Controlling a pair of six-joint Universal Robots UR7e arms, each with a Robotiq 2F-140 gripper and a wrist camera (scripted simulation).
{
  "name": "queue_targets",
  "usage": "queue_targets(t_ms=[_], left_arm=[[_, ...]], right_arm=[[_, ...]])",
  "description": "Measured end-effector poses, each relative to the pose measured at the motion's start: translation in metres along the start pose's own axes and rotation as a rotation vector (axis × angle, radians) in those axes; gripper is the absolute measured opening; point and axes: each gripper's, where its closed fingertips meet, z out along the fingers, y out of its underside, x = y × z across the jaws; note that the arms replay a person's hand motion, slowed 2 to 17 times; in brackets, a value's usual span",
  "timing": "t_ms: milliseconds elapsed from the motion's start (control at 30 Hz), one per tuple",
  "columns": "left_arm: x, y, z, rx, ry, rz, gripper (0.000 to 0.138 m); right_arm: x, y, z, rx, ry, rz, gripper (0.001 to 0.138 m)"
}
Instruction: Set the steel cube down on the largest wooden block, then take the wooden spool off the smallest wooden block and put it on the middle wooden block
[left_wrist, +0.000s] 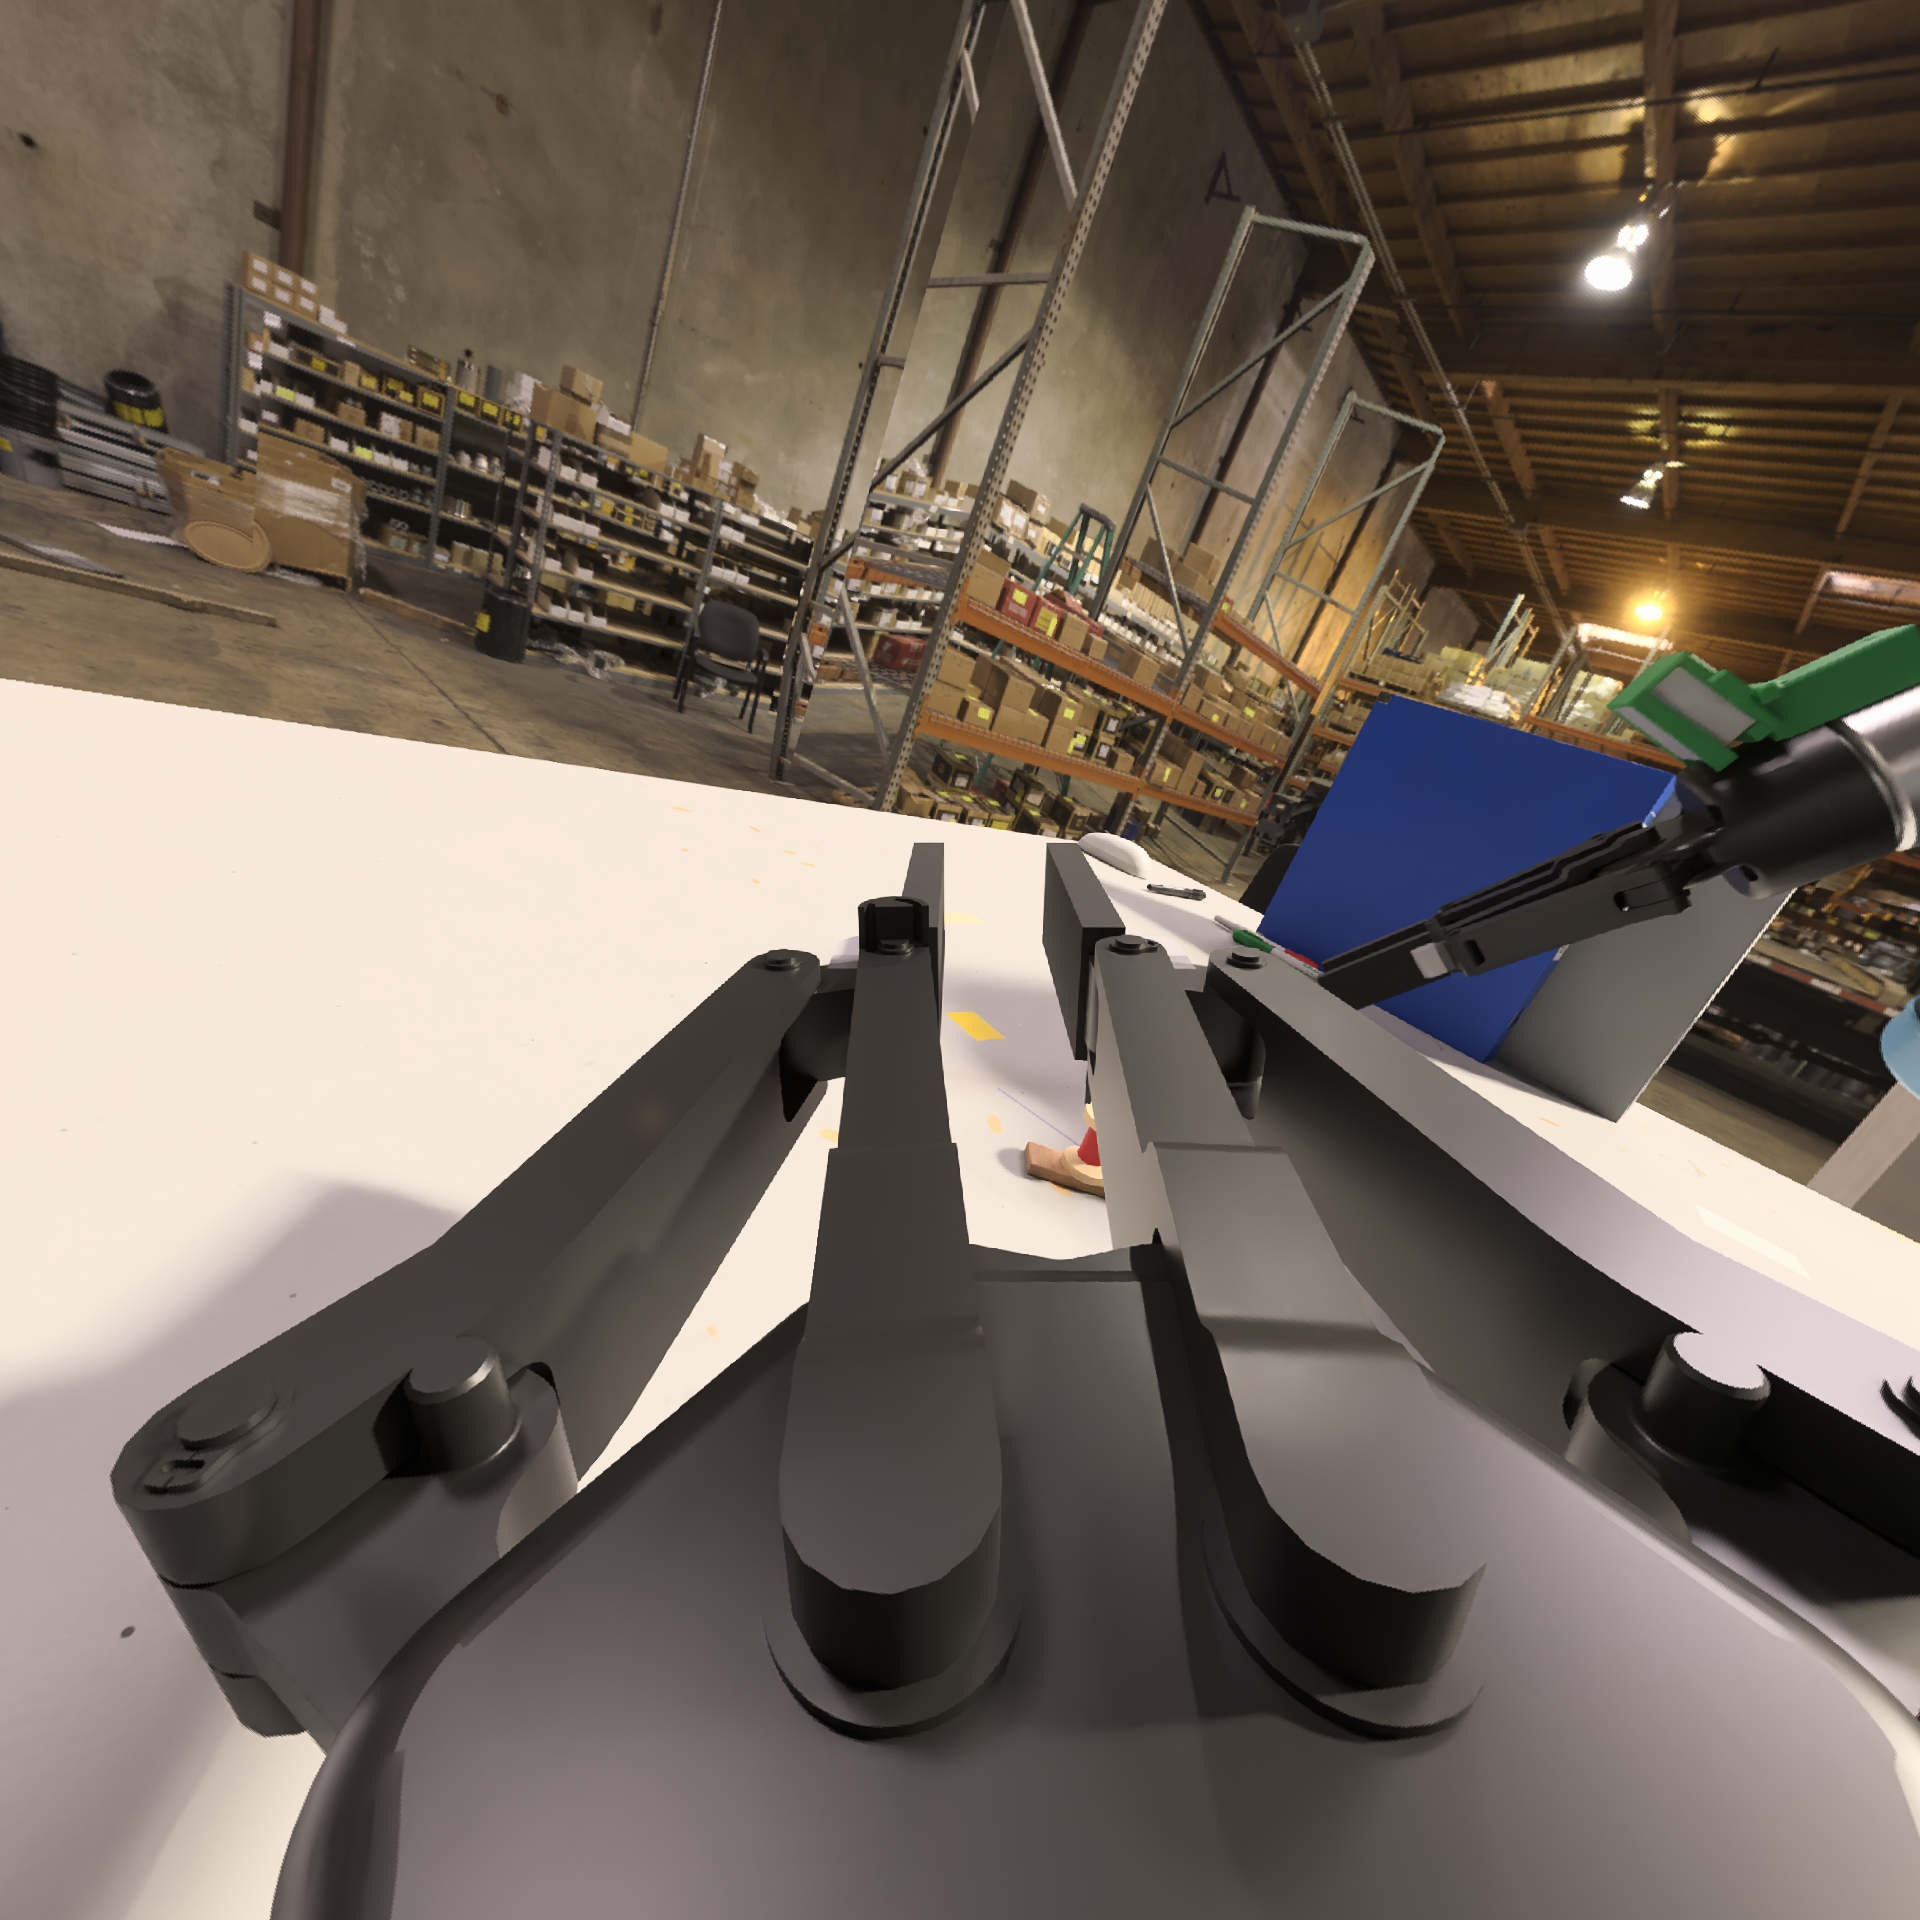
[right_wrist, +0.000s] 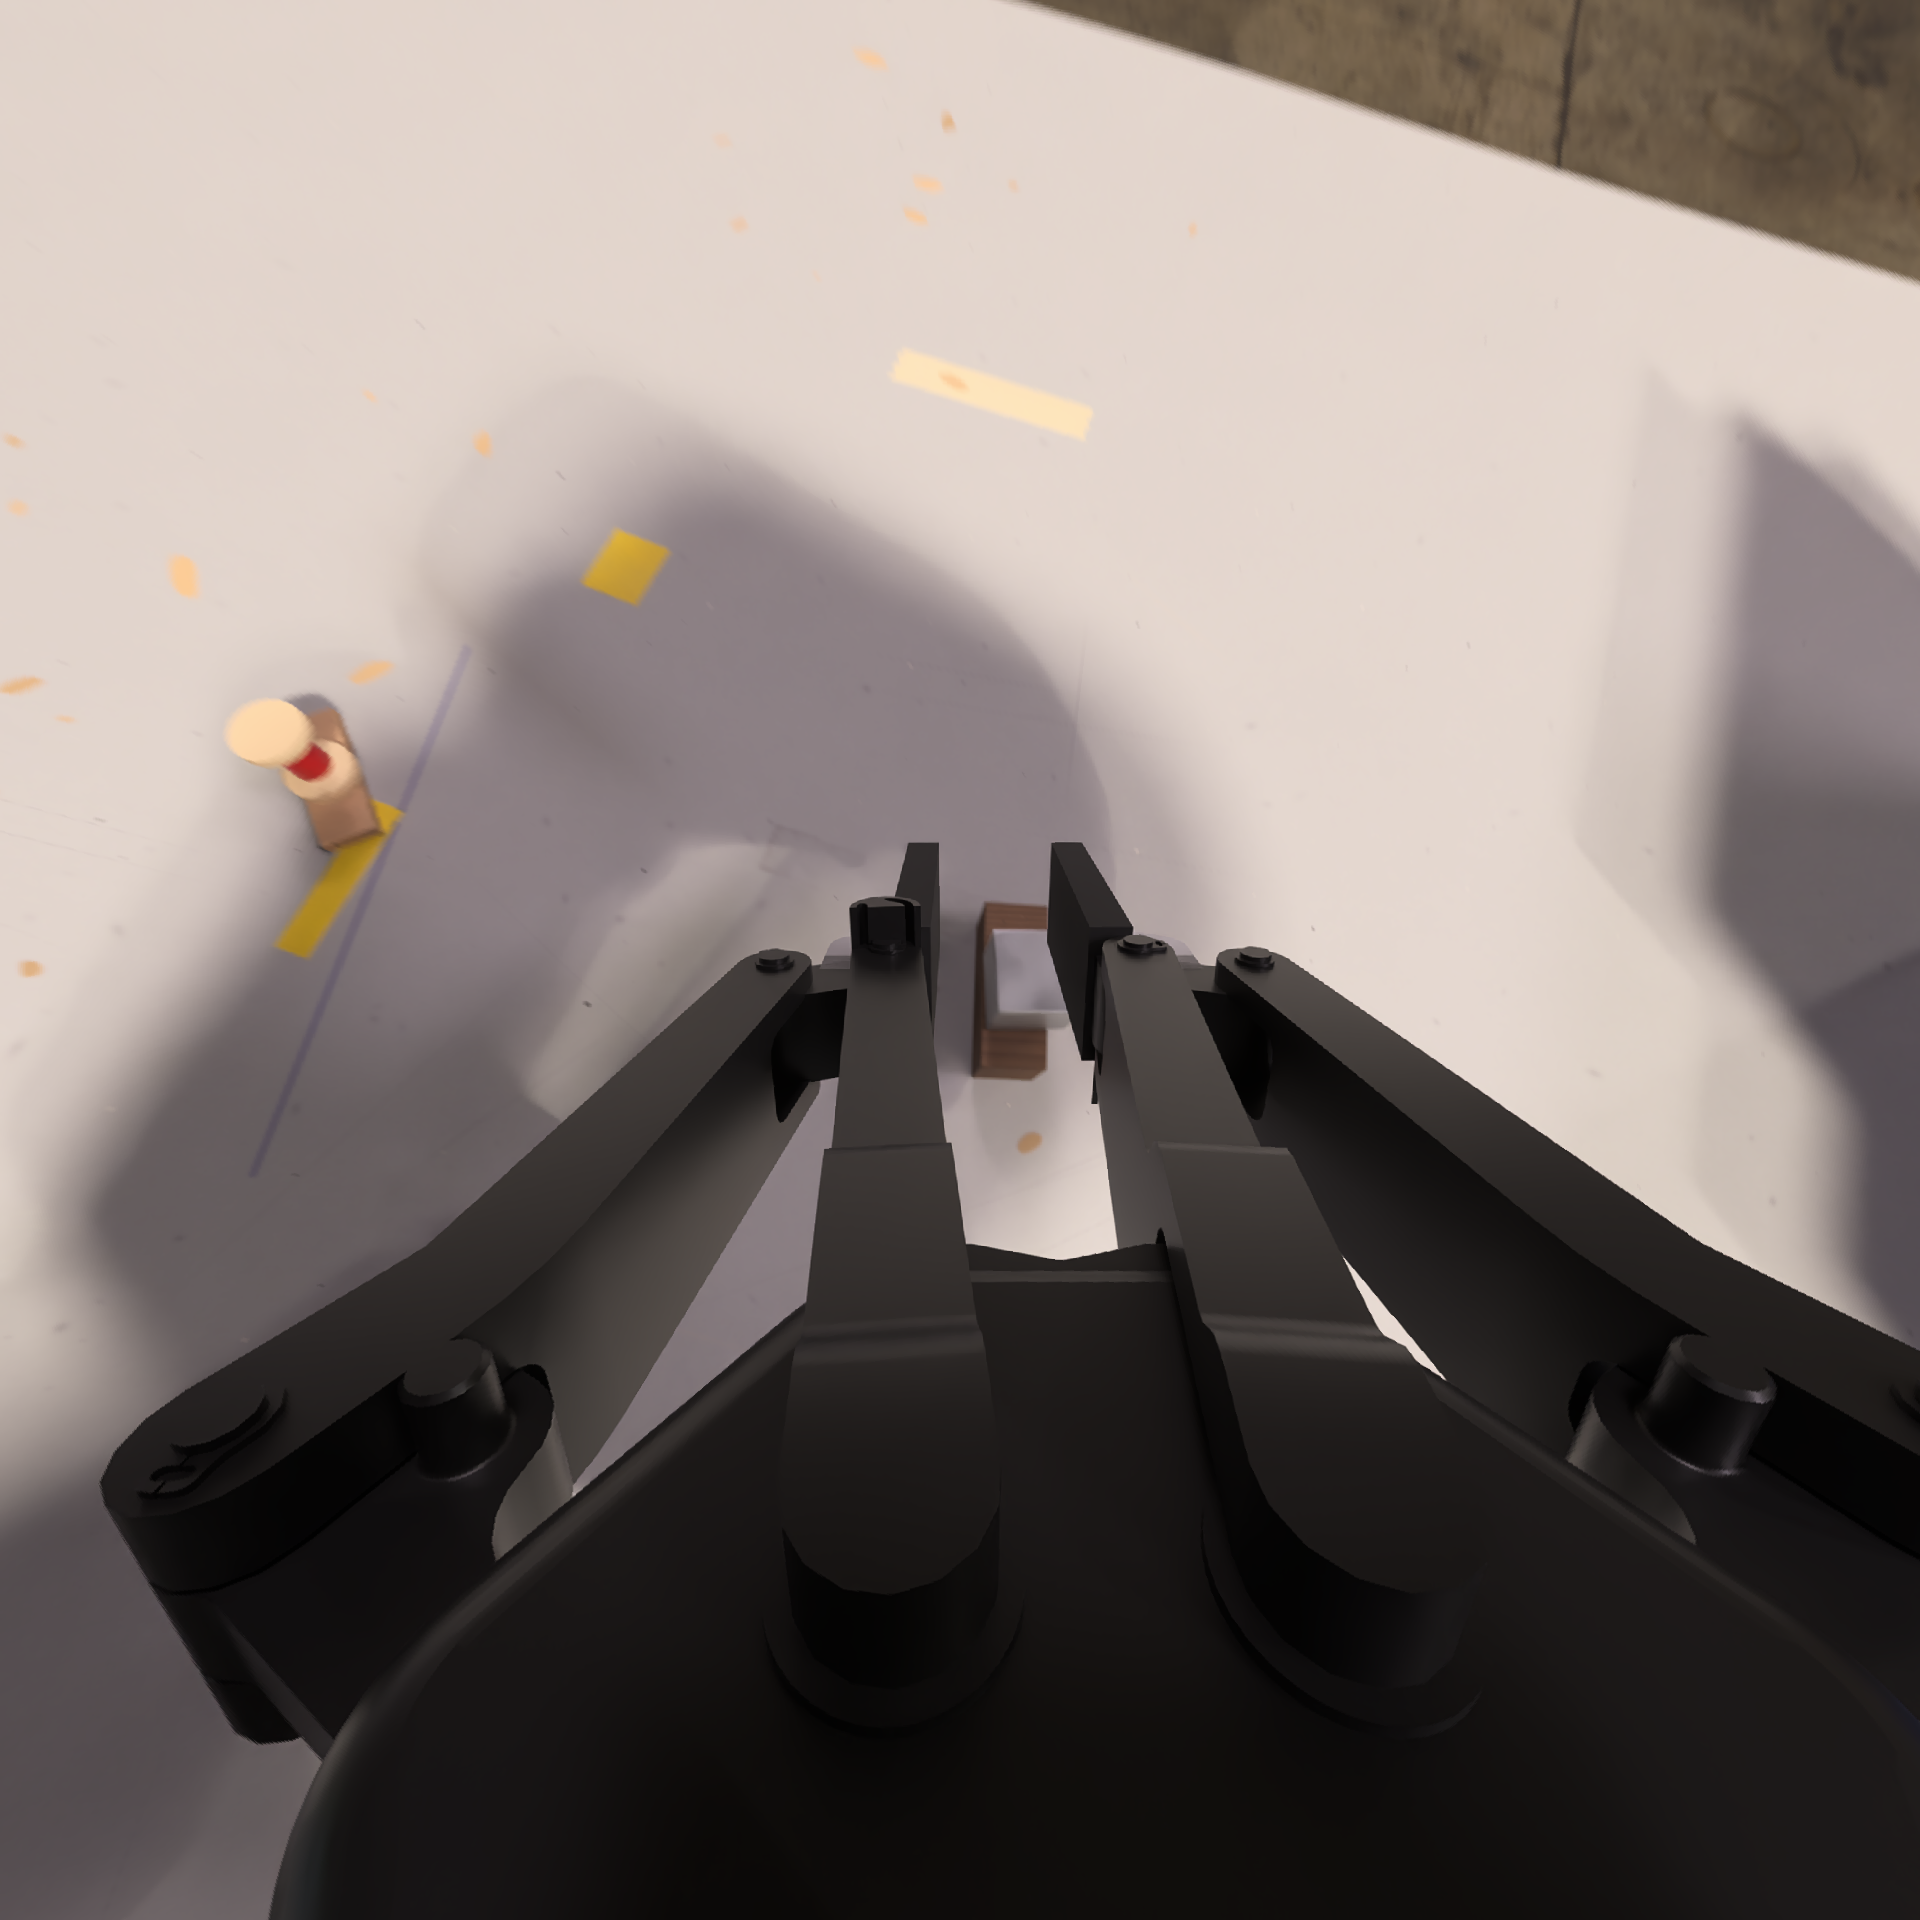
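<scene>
In the right wrist view the steel cube (right_wrist: 1020, 971) rests on a dark wooden block (right_wrist: 1006, 1049), straight below my right gripper (right_wrist: 995, 894). The right gripper is open and holds nothing; its right finger (right_wrist: 1086, 914) hides the cube's right edge. The wooden spool (right_wrist: 278, 740), with red thread, stands on a small light wooden block (right_wrist: 341, 808) at the far left. In the left wrist view my left gripper (left_wrist: 994, 894) is open and empty above the table. The spool (left_wrist: 1088, 1143) and its block (left_wrist: 1051, 1158) peek out between its fingers. No third block shows.
A blue box (left_wrist: 1455, 873) stands at the table's far right, with the right arm's gripper (left_wrist: 1351, 968) reaching down in front of it. A white rounded object (left_wrist: 1117, 854) and a small dark tool (left_wrist: 1174, 891) lie near the far edge. Yellow tape strips (right_wrist: 335, 883) mark the white table (right_wrist: 1351, 312).
</scene>
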Motion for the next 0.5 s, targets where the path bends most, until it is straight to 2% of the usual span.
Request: queue_targets(t_ms=[200, 367, 500], left_arm=[[0.001, 0.000, 0.000, 0.002, 0.000, 0.004, 0.026], [0.001, 0.000, 0.001, 0.002, 0.000, 0.008, 0.026], [0.002, 0.000, 0.001, 0.002, 0.000, 0.009, 0.026]], right_arm=[[-0.032, -0.036, -0.026, 0.155, -0.082, -0.030, 0.028], [-0.074, -0.062, -0.047, 0.275, -0.194, -0.083, 0.026], [-0.113, -0.076, -0.060, 0.338, -0.293, -0.135, 0.024]])
